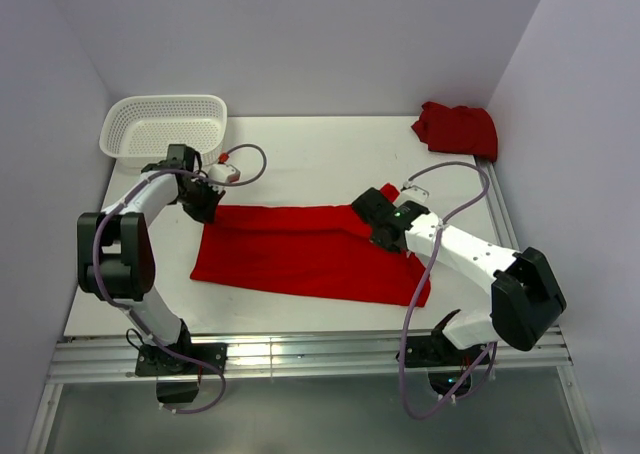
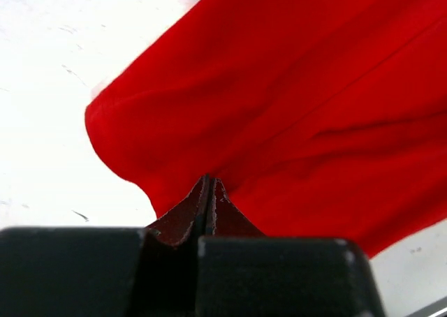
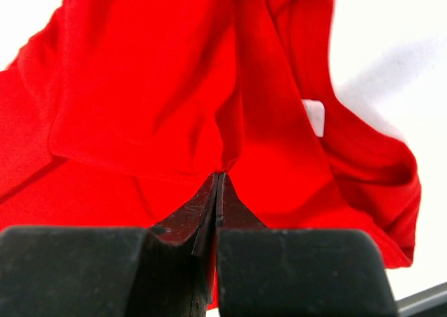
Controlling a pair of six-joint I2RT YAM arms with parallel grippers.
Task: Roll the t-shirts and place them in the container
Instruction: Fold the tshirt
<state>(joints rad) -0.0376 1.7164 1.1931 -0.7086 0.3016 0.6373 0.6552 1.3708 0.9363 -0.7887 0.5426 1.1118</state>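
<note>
A red t-shirt (image 1: 300,254) lies folded into a long band across the middle of the white table (image 1: 320,159). At the band's far left corner my left gripper (image 1: 205,206) is shut on the cloth. The left wrist view shows its jaws (image 2: 208,181) pressed together with the t-shirt's (image 2: 293,86) edge pinched at their tip. My right gripper (image 1: 368,214) is shut on the far edge near the collar end. Seen from the right wrist, a fold of the t-shirt (image 3: 140,86) rises from its closed tips (image 3: 220,176), and a white label (image 3: 314,116) shows. A second red t-shirt (image 1: 457,129) lies crumpled at the back right corner.
A white mesh basket (image 1: 165,126) stands at the back left corner, just behind my left arm. Pale walls close in the table on the left, back and right. A metal rail (image 1: 300,354) runs along the near edge.
</note>
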